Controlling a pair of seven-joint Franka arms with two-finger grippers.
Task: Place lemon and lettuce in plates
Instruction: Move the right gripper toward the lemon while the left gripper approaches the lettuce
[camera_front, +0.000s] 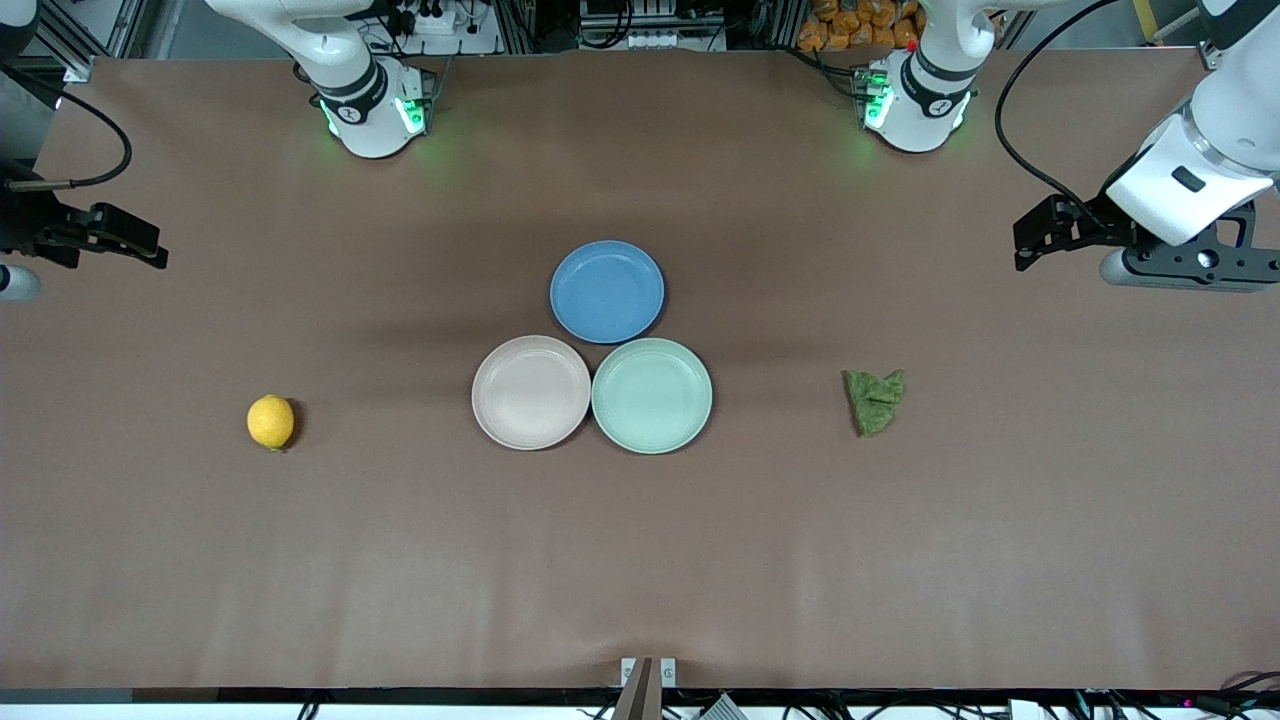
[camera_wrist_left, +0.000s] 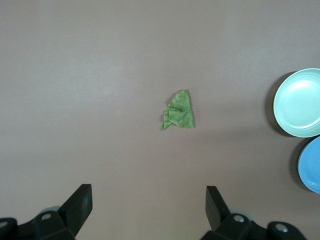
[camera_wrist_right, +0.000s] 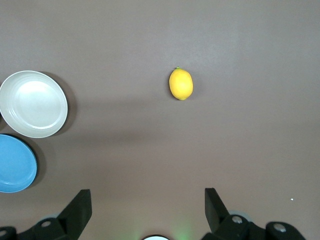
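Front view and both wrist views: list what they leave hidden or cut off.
- Right hand: front view, its arm cut by the picture's edge.
- Left hand: front view, arm partly cut off.
- Blue plate: left wrist view, cut by the edge.
- Lemon, lettuce: undersides hidden.

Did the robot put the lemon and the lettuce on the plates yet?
Not yet; nothing looks done. The lemon lies on the table toward the right arm's end, the lettuce toward the left arm's end. The beige-pink plate and mint green plate hold nothing. The left gripper and right gripper wait open, holding nothing. Both pickups remain.
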